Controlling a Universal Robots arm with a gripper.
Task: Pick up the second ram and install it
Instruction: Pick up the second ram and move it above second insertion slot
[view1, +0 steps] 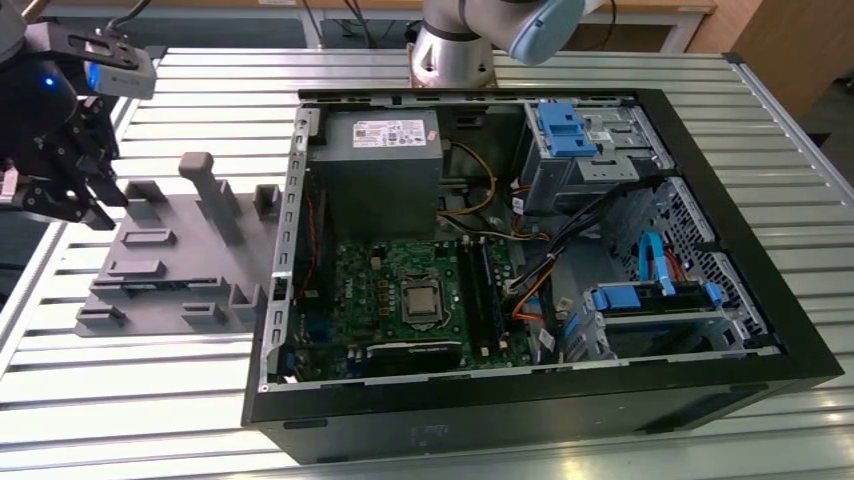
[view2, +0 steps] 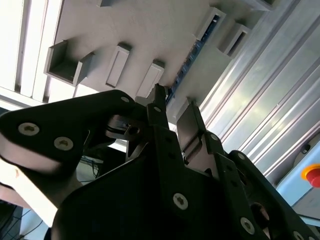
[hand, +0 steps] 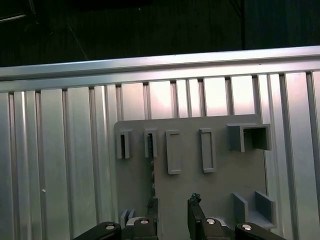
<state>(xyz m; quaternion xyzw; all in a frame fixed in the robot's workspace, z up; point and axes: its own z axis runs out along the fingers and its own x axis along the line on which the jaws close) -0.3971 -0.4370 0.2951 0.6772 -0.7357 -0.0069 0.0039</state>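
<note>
In the exterior view the gripper (view1: 67, 200) hangs at 9 o'clock from the open case (view1: 534, 400), over the outer edge of a grey holder (view1: 174, 250) that lies on the slatted bench (view1: 134, 400). Its fingers stand a narrow way apart with nothing between them; both wrist views show bare holder through the gap.

The ram (view2: 192, 57) sits on edge in a long slot of the holder, a thin dark-blue strip. In the second wrist view it runs toward one fingertip (view2: 159, 95), not into the gap. Whether finger and ram touch cannot be told.

Inside the case the grey power supply (view1: 374, 175) sits at 12 o'clock from the green motherboard (view1: 387, 290). Blue drive brackets (view1: 567, 130) sit at 2 o'clock from the board, with a second blue set (view1: 654, 295) at 3 o'clock. The arm's base (view1: 451, 50) stands on the bench at 12 o'clock from the case.
</note>
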